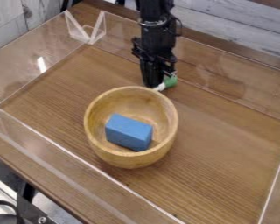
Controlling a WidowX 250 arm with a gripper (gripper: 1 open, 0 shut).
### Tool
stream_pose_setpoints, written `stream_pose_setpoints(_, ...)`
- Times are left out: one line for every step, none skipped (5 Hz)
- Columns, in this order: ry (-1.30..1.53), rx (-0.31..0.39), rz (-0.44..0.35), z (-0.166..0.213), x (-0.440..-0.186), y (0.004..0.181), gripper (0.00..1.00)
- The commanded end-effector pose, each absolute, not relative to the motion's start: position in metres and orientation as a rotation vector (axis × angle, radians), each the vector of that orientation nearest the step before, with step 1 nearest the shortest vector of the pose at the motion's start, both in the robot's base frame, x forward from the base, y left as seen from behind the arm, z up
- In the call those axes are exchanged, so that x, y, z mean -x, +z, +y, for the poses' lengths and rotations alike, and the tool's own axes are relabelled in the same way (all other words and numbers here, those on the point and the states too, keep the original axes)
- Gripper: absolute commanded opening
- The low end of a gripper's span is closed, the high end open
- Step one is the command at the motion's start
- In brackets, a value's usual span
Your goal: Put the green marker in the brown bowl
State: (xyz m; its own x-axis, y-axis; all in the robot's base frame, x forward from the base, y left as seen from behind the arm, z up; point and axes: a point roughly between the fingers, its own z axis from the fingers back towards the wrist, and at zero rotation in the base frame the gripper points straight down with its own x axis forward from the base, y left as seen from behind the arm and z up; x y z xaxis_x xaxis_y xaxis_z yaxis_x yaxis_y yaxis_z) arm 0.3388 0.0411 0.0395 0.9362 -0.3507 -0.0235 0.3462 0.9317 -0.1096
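The brown bowl sits mid-table, and a blue rectangular block lies inside it. Just behind its far rim my gripper points straight down at the wood. Its fingers are shut together at table level. A short green and white end of the green marker pokes out to the right of the fingertips, still down on the table. The rest of the marker is hidden behind the fingers.
Clear acrylic walls fence the wooden table on all sides. A clear stand sits at the back left corner. Bare wood lies right of the bowl and in front of it.
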Motion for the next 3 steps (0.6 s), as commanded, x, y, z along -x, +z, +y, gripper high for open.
stream_pose_setpoints(-0.378,0.068,-0.045,0.0438,-0.3531,0.0683,0.00)
stream_pose_setpoints(-0.384,0.063,-0.050,0.0450,-0.3549,0.0705,0.00)
stream_pose_setpoints(-0.391,0.061,-0.056,0.0461,-0.3566,0.0719,0.00)
